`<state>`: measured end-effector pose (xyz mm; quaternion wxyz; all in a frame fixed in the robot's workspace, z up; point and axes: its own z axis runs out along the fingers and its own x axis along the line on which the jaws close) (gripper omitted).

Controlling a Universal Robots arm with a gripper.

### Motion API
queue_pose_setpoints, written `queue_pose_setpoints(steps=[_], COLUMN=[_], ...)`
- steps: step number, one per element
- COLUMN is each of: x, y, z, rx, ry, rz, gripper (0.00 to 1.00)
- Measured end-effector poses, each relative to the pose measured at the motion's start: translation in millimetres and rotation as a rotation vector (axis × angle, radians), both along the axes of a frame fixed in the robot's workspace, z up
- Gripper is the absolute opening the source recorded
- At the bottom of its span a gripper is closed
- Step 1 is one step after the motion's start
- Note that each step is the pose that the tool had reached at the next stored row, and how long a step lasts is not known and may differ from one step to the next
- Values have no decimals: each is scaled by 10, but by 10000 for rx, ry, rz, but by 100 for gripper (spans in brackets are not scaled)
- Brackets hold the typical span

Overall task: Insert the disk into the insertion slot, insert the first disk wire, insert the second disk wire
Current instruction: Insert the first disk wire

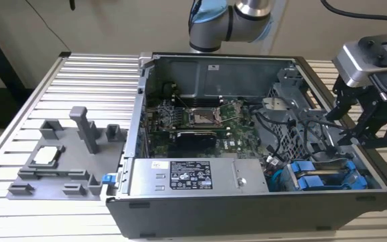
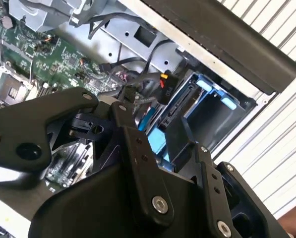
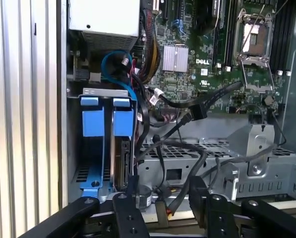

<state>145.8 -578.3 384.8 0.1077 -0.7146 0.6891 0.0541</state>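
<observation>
The disk [image 3: 121,166] sits edge-on in the insertion slot [image 3: 105,92] of the grey drive cage, with its blue carrier tab [image 3: 122,119] at the top. In the exterior view the blue carriers [image 1: 321,177] lie at the case's near right corner. My gripper [image 1: 351,123] hangs over the case's right side, just above the cage. Its black fingers [image 3: 129,215] stand apart in both wire-cluttered wrist views, and the gripper [image 3: 167,214] is open. Loose black wires [image 3: 160,163] run between and just beyond the fingers. A black connector [image 2: 130,93] with an orange-tagged wire lies close to one fingertip [image 2: 122,110].
The open computer case [image 1: 247,212] lies on a slatted aluminium table [image 1: 79,80]. Inside are the motherboard [image 1: 200,121], a grey power supply box [image 1: 193,176] and a perforated metal panel [image 3: 227,151]. A grey fixture with posts [image 1: 66,156] stands at the exterior view's left.
</observation>
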Motion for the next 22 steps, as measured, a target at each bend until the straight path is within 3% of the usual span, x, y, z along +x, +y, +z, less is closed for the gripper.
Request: queue_pose_setpoints(steps=[13, 15, 17, 18, 22], x=[273, 309, 334, 339, 344], y=[-17, -22, -25, -28, -30], z=[-2, -5, -10, -12, -17], rx=[16, 78, 218, 245, 236], ry=[647, 679, 699, 714, 753], rz=[7, 9, 14, 21, 327], gripper=[53, 53, 53, 53, 53])
